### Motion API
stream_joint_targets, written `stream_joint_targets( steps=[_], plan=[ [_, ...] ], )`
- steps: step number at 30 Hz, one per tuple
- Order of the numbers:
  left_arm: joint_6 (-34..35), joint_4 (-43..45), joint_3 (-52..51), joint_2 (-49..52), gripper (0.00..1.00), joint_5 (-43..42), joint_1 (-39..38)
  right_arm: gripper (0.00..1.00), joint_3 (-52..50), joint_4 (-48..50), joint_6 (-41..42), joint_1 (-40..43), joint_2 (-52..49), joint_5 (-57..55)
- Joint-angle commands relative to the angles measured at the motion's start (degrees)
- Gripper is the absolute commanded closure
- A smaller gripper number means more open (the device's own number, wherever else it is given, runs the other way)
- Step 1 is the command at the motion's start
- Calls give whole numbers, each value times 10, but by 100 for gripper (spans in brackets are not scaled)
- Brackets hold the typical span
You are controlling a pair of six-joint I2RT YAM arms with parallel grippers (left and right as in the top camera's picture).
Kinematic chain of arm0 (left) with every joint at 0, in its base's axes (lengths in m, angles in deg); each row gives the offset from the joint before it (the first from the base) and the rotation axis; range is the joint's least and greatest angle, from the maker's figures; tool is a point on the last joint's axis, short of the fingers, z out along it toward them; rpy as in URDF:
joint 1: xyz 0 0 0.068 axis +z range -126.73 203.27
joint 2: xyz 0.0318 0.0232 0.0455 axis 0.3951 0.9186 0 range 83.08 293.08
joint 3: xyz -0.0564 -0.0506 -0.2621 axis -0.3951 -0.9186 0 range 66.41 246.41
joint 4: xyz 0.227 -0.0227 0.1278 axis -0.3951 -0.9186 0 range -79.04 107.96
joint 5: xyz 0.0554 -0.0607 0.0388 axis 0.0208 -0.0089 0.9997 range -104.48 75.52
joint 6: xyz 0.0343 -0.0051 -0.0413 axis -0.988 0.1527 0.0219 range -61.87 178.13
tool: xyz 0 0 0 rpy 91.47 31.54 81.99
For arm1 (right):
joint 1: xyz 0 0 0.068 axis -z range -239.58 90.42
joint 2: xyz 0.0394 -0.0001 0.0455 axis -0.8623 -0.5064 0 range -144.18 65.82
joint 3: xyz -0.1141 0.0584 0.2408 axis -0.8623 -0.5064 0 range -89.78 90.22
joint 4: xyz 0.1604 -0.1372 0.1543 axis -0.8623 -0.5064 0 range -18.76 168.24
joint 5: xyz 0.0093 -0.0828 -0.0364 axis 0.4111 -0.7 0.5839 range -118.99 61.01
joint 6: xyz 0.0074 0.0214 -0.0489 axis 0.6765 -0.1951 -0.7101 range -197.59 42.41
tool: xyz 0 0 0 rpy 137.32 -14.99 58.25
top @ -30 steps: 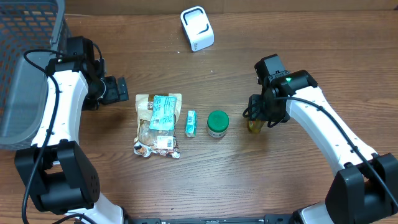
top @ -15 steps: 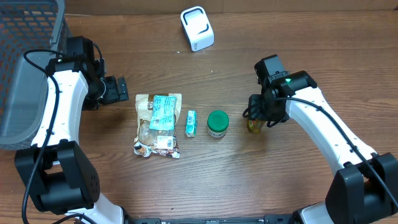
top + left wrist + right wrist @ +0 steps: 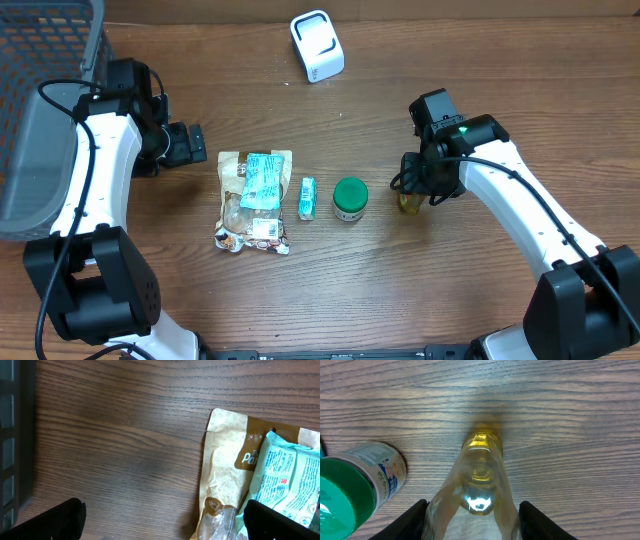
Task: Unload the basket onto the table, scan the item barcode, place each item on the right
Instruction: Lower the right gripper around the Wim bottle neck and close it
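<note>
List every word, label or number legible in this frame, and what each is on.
"Th" above "Po" (second letter uncertain), both cut off: brown pouch.
Teal packet: printed text, too blurred to read.
Green-lidded jar: label print too small to read.
Clear bottle: no text visible.
White scanner: no text visible.

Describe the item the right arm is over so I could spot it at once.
On the wooden table, a row runs left to right: snack bag, small teal box, green-lidded jar. Just right of the jar, straddled by the right gripper, sits a small clear bottle with yellow contents, the only bottle in the row.
</note>
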Motion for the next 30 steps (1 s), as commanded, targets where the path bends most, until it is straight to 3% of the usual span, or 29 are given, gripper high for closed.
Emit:
stream_joint_targets(
  steps=[1, 19, 30],
  plan=[
    [-4, 1, 13, 8, 0, -5, 5, 45, -4, 1, 0, -2, -2, -1],
    [-4, 0, 13, 8, 0, -5, 5, 51, -4, -3, 3, -2, -2, -1],
    [-4, 1, 13, 8, 0, -5, 5, 70, -1, -3, 30, -2, 0, 6]
  ],
)
